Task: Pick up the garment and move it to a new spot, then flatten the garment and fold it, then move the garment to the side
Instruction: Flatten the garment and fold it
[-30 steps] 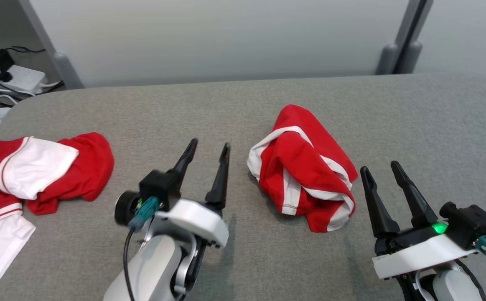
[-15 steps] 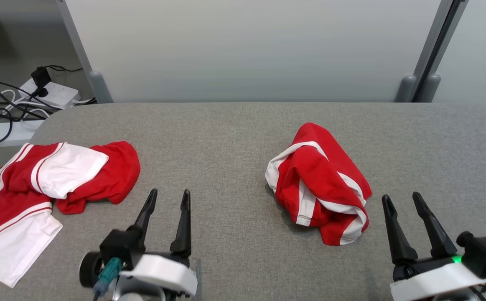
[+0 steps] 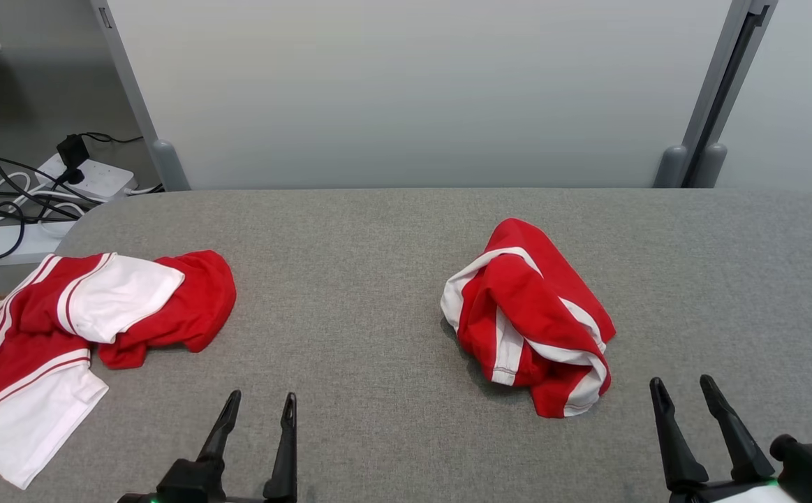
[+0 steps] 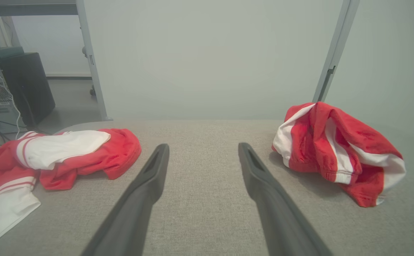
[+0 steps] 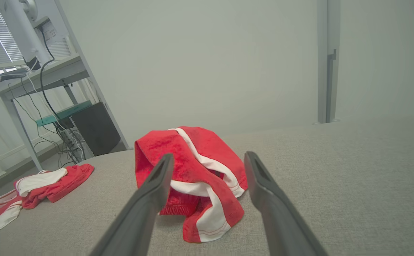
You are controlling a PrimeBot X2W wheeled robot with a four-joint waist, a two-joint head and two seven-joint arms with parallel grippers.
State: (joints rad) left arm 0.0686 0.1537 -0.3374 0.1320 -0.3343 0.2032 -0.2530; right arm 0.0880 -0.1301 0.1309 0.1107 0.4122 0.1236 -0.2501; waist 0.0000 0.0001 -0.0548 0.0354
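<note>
left gripper (image 3: 263,395): body cut by bottom edge, head view | right gripper (image 3: 680,381): wrist cut at lower right corner | clothes pile (image 3: 42,328): runs off left edge | garment (image 3: 528,318): inner folds hidden, kind unclear | power strip (image 3: 91,178): sockets too small to count

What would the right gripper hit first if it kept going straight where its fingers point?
Probably the crumpled red-and-white garment: the right wrist view shows it straight ahead, framed by the open fingers of the right gripper. The head view hints it might only graze its edge; depth is unclear.
</note>
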